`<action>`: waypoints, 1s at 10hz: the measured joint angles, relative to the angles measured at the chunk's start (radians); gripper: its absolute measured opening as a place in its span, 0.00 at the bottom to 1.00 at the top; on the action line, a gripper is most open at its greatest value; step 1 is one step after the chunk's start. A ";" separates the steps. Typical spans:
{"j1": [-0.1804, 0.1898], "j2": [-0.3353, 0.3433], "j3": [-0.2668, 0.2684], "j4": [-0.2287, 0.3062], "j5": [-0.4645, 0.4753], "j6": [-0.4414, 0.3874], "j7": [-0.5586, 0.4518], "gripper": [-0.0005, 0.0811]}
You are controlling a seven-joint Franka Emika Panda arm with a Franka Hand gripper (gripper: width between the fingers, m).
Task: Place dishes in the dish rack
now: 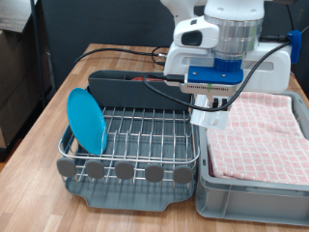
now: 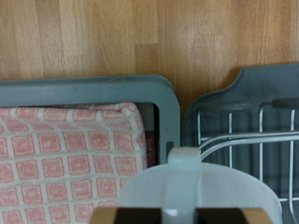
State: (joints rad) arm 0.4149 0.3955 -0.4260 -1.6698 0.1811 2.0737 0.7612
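The silver wire dish rack (image 1: 68, 145) on its dark grey base stands in the middle of the wooden table; its corner also shows in the wrist view (image 2: 252, 140). The sky-blue plate (image 1: 87, 121) stands upright in the rack's slots at the exterior view's left. My gripper (image 1: 210, 111) hangs above the rack's right edge, next to the bin, and is shut on the white cup (image 1: 207, 123). In the wrist view the cup (image 2: 196, 187) sits between the fingertips (image 2: 114, 217). A small red-brown bit (image 1: 140, 79), perhaps the spoon, shows at the caddy wall's top.
A grey plastic bin (image 1: 208, 184) with a pinkish checked cloth (image 1: 256, 135) stands right against the rack at the exterior view's right; it also shows in the wrist view (image 2: 93, 91). Black cables run behind the rack. The table edge lies at the left.
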 joint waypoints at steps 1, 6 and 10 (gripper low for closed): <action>-0.019 0.033 0.003 0.042 0.019 -0.020 -0.012 0.09; -0.056 0.145 0.015 0.131 0.054 -0.028 -0.039 0.09; -0.056 0.181 0.010 0.149 0.049 0.002 -0.039 0.09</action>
State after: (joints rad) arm 0.3589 0.5767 -0.4164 -1.5207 0.2298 2.0754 0.7220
